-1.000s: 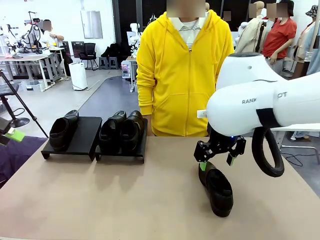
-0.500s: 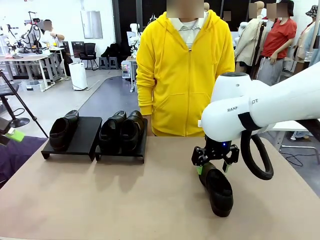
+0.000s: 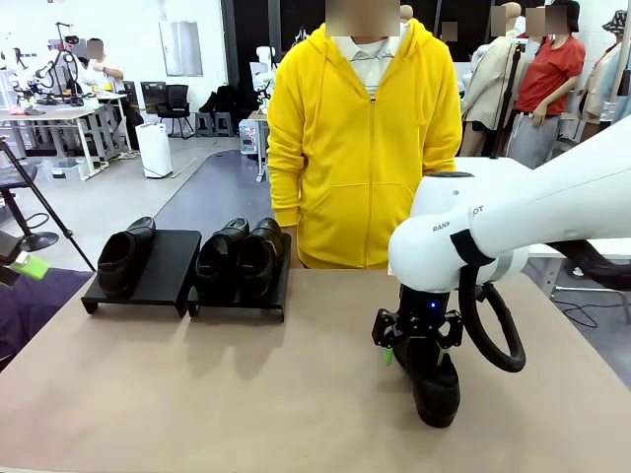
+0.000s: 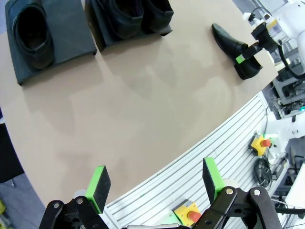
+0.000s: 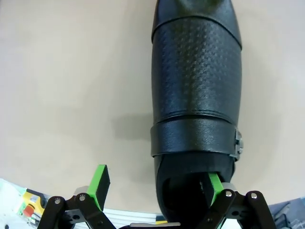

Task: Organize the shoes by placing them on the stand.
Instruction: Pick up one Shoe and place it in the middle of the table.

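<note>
My right gripper [image 3: 415, 347], lowered since a second ago, now straddles the left side wall of the last loose shoe [image 3: 431, 379] near the desk's right edge, ready to grasp.

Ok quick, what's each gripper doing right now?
Left gripper: open, holding nothing, above the table's edge.
Right gripper: open, one finger inside the loose shoe's opening, not clamped.

The right gripper [image 3: 415, 346] has come down onto the lone shoe [image 3: 431, 378] from just above its heel end. Its open jaws now straddle the shoe's collar, one finger [image 5: 213, 185] inside the opening, the other outside.
</note>
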`<control>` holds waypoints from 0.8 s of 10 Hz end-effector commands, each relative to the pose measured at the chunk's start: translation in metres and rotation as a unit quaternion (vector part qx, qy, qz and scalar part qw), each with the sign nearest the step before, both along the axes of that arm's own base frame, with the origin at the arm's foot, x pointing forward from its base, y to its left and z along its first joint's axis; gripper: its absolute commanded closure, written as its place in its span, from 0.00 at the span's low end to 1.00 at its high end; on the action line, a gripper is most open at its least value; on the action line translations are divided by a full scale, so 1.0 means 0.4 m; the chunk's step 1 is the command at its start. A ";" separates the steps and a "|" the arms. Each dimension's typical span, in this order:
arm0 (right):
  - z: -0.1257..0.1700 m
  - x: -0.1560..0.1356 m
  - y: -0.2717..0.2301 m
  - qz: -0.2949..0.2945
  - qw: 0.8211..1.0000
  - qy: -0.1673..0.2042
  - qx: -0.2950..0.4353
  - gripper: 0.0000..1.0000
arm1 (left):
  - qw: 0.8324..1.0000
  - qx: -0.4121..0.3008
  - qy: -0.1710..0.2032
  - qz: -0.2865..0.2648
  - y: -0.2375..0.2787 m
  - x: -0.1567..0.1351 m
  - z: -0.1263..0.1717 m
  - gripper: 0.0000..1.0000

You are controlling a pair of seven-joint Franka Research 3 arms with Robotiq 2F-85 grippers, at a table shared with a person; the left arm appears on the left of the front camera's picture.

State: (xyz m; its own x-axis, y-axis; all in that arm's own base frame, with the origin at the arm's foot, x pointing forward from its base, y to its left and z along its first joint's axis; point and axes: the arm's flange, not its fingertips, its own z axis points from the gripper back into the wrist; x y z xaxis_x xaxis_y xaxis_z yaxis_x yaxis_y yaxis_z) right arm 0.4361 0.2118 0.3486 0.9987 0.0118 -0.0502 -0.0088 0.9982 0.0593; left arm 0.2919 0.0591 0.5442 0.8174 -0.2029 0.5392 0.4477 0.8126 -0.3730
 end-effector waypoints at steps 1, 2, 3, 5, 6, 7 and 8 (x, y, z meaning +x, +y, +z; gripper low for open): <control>0.006 -0.010 0.013 -0.017 1.000 0.001 0.001 0.00 | 1.000 0.002 0.004 0.003 0.003 -0.002 0.002 0.00; -0.015 -0.004 0.016 -0.018 1.000 0.013 -0.002 0.00 | 1.000 0.002 0.004 0.003 0.003 -0.002 0.002 0.00; -0.031 0.000 0.020 -0.016 1.000 0.021 -0.005 0.00 | 1.000 0.002 0.004 0.003 0.003 -0.002 0.002 0.00; -0.041 0.003 0.022 -0.015 1.000 0.022 -0.006 0.00 | 1.000 0.002 0.004 0.003 0.003 -0.002 0.002 0.00; -0.036 -0.004 0.023 -0.009 1.000 0.014 -0.005 0.60 | 1.000 0.002 0.004 0.003 0.003 -0.002 0.002 0.00; -0.034 -0.009 0.025 -0.004 1.000 0.010 -0.004 1.00 | 1.000 0.002 0.004 0.003 0.003 -0.002 0.002 0.00; -0.033 -0.011 0.024 -0.006 1.000 0.007 -0.006 1.00 | 1.000 0.002 0.004 0.003 0.003 -0.002 0.002 0.00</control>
State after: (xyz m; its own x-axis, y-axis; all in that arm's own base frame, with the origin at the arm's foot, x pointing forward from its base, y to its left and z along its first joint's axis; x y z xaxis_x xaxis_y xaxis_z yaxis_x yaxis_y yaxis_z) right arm 0.4332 0.2185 0.3310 0.9959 0.0146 -0.0888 -0.0101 0.9986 0.0512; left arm 0.2919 0.0591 0.5442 0.8174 -0.2029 0.5392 0.4478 0.8126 -0.3730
